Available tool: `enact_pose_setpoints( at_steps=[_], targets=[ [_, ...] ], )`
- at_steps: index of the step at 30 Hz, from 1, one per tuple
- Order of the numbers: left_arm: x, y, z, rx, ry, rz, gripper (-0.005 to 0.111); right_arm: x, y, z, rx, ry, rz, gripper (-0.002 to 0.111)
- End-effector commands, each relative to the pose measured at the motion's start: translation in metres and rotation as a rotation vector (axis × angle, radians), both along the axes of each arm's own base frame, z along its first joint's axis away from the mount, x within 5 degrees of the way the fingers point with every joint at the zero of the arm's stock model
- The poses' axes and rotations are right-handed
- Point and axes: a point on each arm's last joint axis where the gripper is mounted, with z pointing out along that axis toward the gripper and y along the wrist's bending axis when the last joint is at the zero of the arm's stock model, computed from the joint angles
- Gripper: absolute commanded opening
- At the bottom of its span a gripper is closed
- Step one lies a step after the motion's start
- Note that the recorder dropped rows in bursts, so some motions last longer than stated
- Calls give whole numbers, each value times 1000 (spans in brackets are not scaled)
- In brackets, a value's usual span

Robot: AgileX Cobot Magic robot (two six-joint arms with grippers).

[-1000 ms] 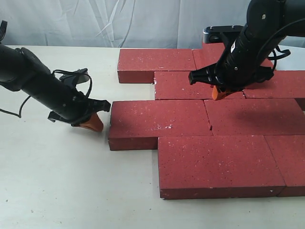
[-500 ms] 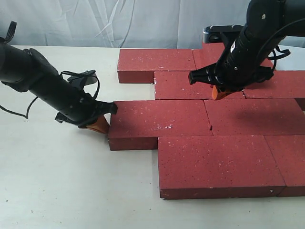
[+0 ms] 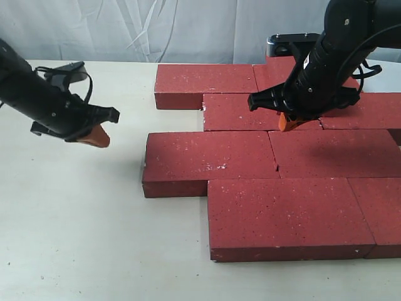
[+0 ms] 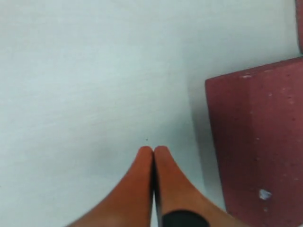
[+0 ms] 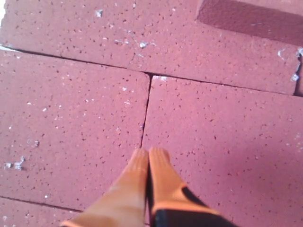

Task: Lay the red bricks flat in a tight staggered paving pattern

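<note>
Several dark red bricks (image 3: 288,213) lie flat in staggered rows on the right half of the table. The leftmost brick (image 3: 207,160) of the third row juts toward my left arm; its end (image 4: 260,142) shows in the left wrist view. Over bare tabletop, my left gripper (image 3: 94,139) (image 4: 154,150) is shut and empty, well left of that brick. My right gripper (image 3: 286,123) (image 5: 150,153) is shut, its orange tips in the air above the bricks.
A dark device with a silver edge (image 3: 291,41) is the camera on my right arm. White cloth hangs along the back. Pale tabletop (image 3: 81,238) runs from the left side to the near edge.
My left gripper has pulled away from the end of the third-row brick, moving left and back. The right arm and the bricks have not moved.
</note>
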Motion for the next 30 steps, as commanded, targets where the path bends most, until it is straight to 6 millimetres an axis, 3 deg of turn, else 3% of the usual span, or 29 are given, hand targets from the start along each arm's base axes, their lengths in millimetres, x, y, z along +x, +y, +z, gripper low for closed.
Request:
enact_pose_setpoints(
  at_steps=[1,6,12,16,25,30],
  targets=[
    [-5,2,38,-5,-104,10,0,-1,-2,3,0,-10,2,-1],
    [-17,4,78,-10,-225,6,0,-1,-2,3,-2,-6,2,-1],
    [-27,18,106,108,-313,77,0,-1,-3,3,-3,-7,2,-1],
    [-31,26,115,181,-351,116,0,0,-2,3,1,-18,2,-1],
    [-35,26,127,155,-393,141,0,11,-2,8,-7,-151,40,-1],
    [-36,25,129,123,-387,158,0,27,-20,14,31,-245,-34,-1]
  ],
)
